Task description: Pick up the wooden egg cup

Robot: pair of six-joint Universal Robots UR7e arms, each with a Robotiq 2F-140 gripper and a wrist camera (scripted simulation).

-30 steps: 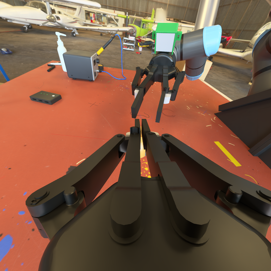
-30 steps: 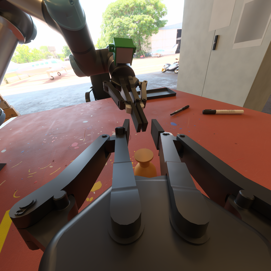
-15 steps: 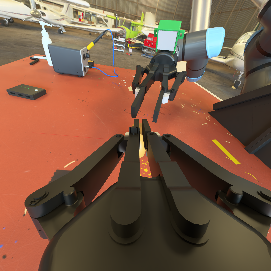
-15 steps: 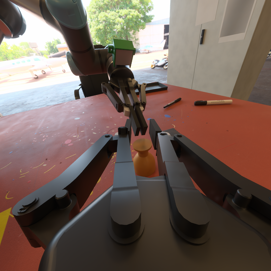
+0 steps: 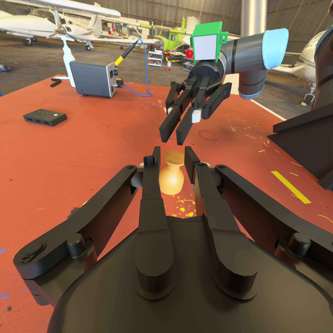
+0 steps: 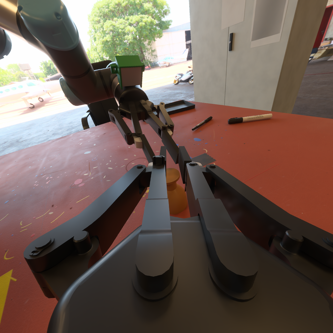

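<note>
**Wooden egg cup [image 5: 171, 180] upturned on the red table [image 5: 72, 162], framed by two grippers**

Stands on its rim at mid-table, foot uppermost, beside yellow paint specks. Seen between the moderately spread fingers of the left gripper [image 5: 172, 149], which reaches in from the near side; cannot tell whether either finger touches the wood. Faced by the right gripper [image 6: 172, 148], fingers drawn narrow with a slim gap and gripping nothing, tips just beyond the cup's foot. Far left: grey soldering station [image 5: 91, 77] and flat black box [image 5: 45, 117]. At the opposite end: marker [image 6: 250, 118], black pen [image 6: 201, 123] and shallow black tray [image 6: 180, 106].
</note>
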